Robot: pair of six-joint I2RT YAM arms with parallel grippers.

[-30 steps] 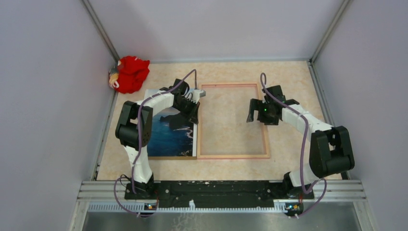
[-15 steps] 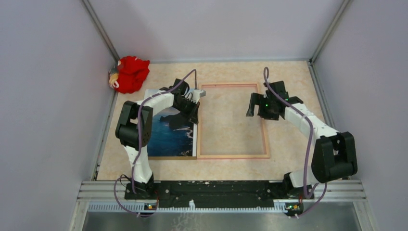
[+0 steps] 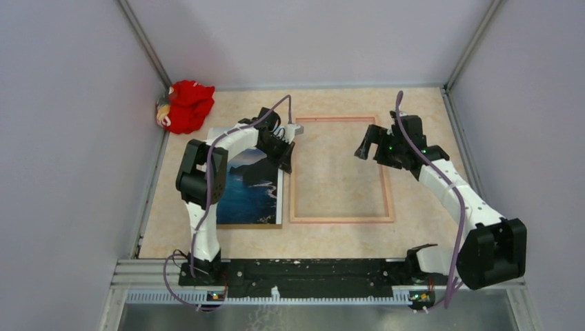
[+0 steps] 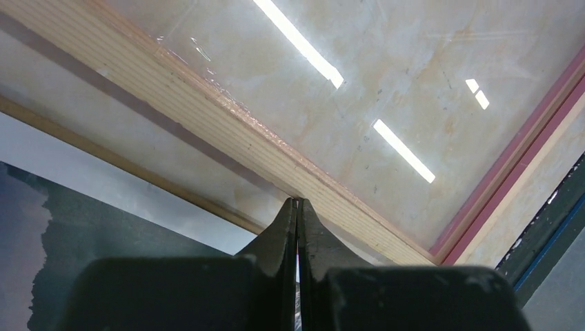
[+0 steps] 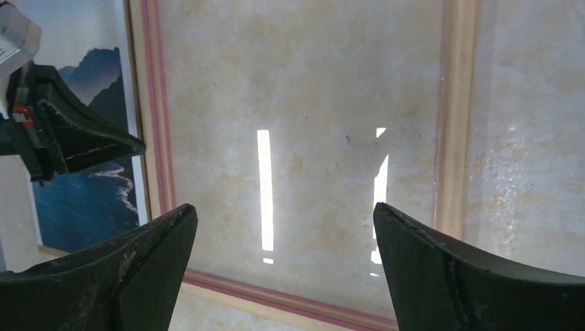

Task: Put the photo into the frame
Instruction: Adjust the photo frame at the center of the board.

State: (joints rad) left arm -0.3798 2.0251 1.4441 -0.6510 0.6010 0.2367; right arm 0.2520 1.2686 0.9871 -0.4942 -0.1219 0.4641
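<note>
- Pale lilac walls (image 3: 62, 138) close in the left, back and right of the picture.
- Grey metal posts (image 3: 141, 38) rise at both back corners.
- A beige marbled tabletop (image 3: 414, 103) fills the middle.
- A ribbed silver rail (image 3: 138, 272) crosses the bottom.

Near half free, far corners crowded
The frame's (image 3: 341, 220) near half lies open; left gripper (image 3: 285, 160) blocks its far-left corner, right gripper (image 3: 367, 143) hangs over the far-right, a red cloth (image 3: 186, 105) fills the counter's (image 3: 331, 100) far-left corner.
</note>
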